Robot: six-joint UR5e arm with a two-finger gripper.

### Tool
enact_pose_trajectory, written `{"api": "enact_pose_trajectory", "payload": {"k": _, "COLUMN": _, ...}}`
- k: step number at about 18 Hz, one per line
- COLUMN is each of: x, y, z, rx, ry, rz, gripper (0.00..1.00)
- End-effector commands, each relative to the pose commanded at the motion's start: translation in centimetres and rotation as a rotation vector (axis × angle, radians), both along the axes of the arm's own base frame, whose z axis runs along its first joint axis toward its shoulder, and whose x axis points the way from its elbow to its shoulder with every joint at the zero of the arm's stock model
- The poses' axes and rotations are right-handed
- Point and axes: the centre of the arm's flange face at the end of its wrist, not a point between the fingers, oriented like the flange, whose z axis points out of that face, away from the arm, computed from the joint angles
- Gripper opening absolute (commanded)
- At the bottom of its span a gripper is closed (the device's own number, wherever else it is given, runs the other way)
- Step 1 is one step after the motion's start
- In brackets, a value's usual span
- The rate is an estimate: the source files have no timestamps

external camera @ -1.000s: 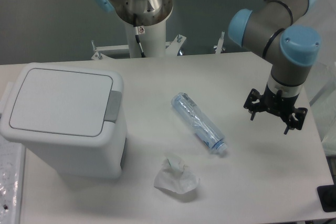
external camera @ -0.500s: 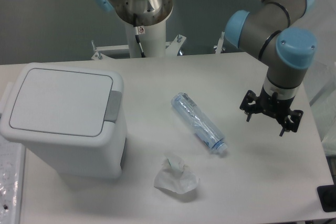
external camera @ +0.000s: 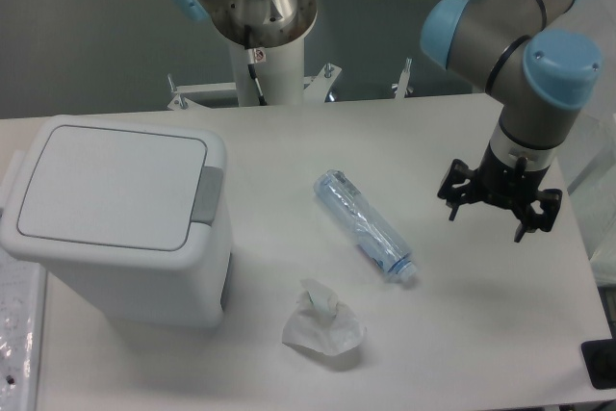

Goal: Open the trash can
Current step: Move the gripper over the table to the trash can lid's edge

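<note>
Progress: nothing done yet; I see the trash can (external camera: 120,220) at the table's left side, lid flat and shut.
Left to do: cross the table and press the grey tab (external camera: 205,195) on its rim.
Gripper (external camera: 499,213): hovering far right, well apart from the can, fingers spread wide, holding nothing.
In between: a plastic bottle (external camera: 366,225) lying mid-table, a crumpled tissue (external camera: 322,326) nearer the front; I'd pass above both.

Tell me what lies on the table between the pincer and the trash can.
In the fixed camera view, a clear plastic bottle lies on its side between the pincer and the trash can. A crumpled tissue sits nearer the camera, just below that line.
</note>
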Motion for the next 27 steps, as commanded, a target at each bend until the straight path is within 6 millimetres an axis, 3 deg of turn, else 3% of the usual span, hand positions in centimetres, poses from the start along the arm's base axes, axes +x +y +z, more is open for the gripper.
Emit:
{"api": "enact_pose_trajectory", "payload": {"k": 1, "x": 0.3, "y": 0.2, "z": -0.1, "rx": -0.001, "ry": -0.006, "rz": 0.009, "gripper": 1.00}}
{"api": "enact_pose_trajectory", "payload": {"k": 6, "x": 4.9, "y": 5.1, "z": 1.6, "rx": 0.058, "ry": -0.056, "rz": 0.080, "gripper": 1.00}}
{"api": "enact_pose_trajectory", "payload": {"k": 11, "x": 8.9, "y": 8.1, "z": 3.8, "rx": 0.115, "ry": -0.090, "rz": 0.120, "gripper": 1.00}}
{"api": "enact_pose_trajectory", "payload": {"k": 15, "x": 11.3, "y": 8.5, "z": 7.7, "rx": 0.220, "ry": -0.129, "rz": 0.171, "gripper": 1.00}}
{"api": "enact_pose_trajectory", "payload": {"k": 19, "x": 16.0, "y": 10.7, "z": 10.0, "rx": 0.268, "ry": -0.155, "rz": 0.134, "gripper": 1.00}}
{"api": "enact_pose_trajectory", "payload": {"k": 22, "x": 19.3, "y": 12.2, "z": 9.6, "rx": 0.269, "ry": -0.194, "rz": 0.101, "gripper": 1.00}}
{"api": "enact_pose_trajectory", "payload": {"k": 27, "x": 21.9, "y": 10.8, "z": 9.9, "rx": 0.267, "ry": -0.208, "rz": 0.105, "gripper": 1.00}}
